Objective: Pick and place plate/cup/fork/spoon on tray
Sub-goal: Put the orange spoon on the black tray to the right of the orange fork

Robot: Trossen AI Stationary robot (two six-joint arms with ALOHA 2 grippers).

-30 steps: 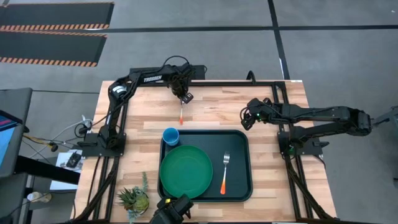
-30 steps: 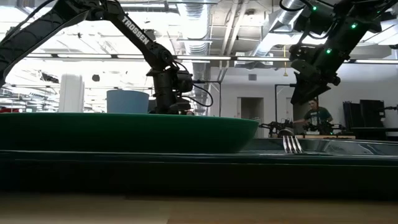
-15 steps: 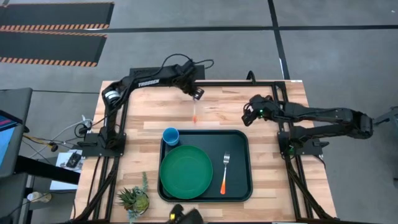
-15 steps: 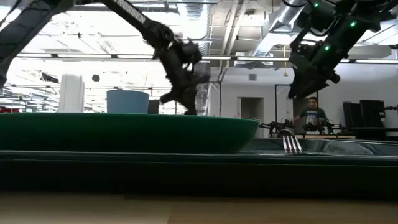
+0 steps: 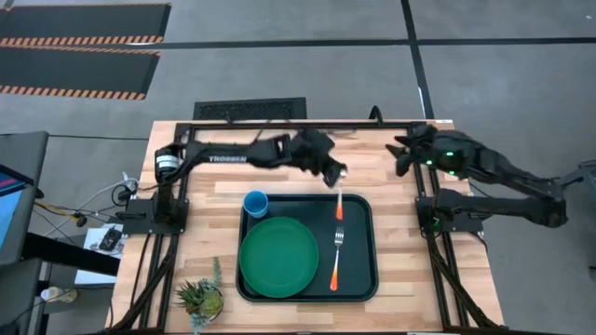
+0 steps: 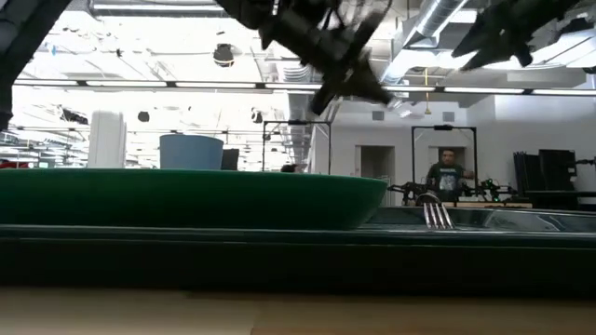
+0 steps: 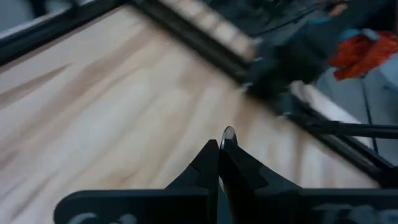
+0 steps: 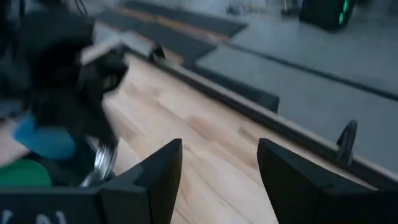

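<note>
Wooden table [image 5: 400,270]: butcher-block top inside a black frame, carries the whole set.
potted plant [image 5: 200,298]: small, on the near-left part of the table, just outside the tray's near-left corner.
tray [image 5: 358,284]: dark green, rounded corners, centred on the near half of the table.
plate [image 5: 278,257]: green, round, flat in the tray's left half; in the low view its rim [image 6: 186,197] fills the left foreground.
fork [image 5: 336,257]: lies flat in the tray's right half, just beside the plate and clear of it; orange handle toward the near edge, tines toward the far edge; tines [image 6: 436,214] visible in the low view.
cup [image 5: 255,202]: light blue, upright in the tray's far-left corner, just beyond the plate's far rim.
spoon [image 5: 339,205]: orange handle hangs over the tray's far edge, right of centre, just beyond the fork's tines; metal bowl end up in the left gripper; not resting on the tray.
left gripper [image 5: 336,174]: arm stretched across the far side of the table, gripper above the tray's far rim; fingers [image 7: 214,163] pinched together on the spoon, bowl tip [image 7: 229,133] poking out past them.
right gripper [image 5: 402,154]: raised over the far-right part of the table, well apart from the tray; fingers [image 8: 163,167] spread wide, holding nothing.
person [image 6: 446,177]: stands far back in the room beyond the table, low view only.
</note>
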